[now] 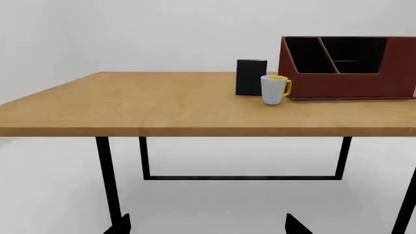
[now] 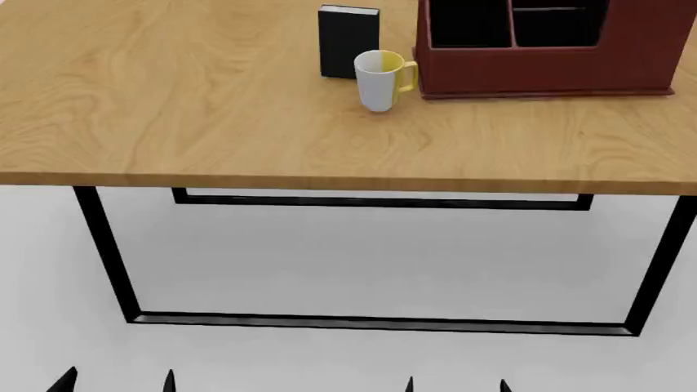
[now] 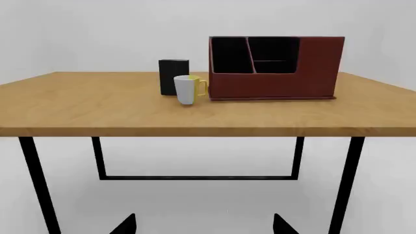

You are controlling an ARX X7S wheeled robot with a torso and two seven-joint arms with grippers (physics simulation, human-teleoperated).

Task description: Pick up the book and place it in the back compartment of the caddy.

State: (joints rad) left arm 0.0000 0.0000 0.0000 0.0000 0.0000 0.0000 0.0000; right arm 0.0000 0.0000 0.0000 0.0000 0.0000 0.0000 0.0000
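The black book [image 2: 348, 42] stands upright on the wooden table [image 2: 196, 106], just left of the red-brown caddy [image 2: 544, 61]; it also shows in the left wrist view [image 1: 251, 77] and the right wrist view [image 3: 173, 76]. The caddy [image 1: 351, 80] [image 3: 276, 73] shows black-lined cells; its small cell under a low divider bar [image 3: 275, 66] [image 1: 354, 66] is empty. My left gripper [image 2: 114, 382] [image 1: 208, 225] and right gripper [image 2: 455, 385] [image 3: 203, 225] are open and empty, low in front of the table, far from the book.
A white-and-yellow mug [image 2: 380, 80] stands in front of the book, close to the caddy's left wall. The table has black metal legs [image 2: 104, 253] and a floor bar [image 2: 381, 323] beneath its front edge.
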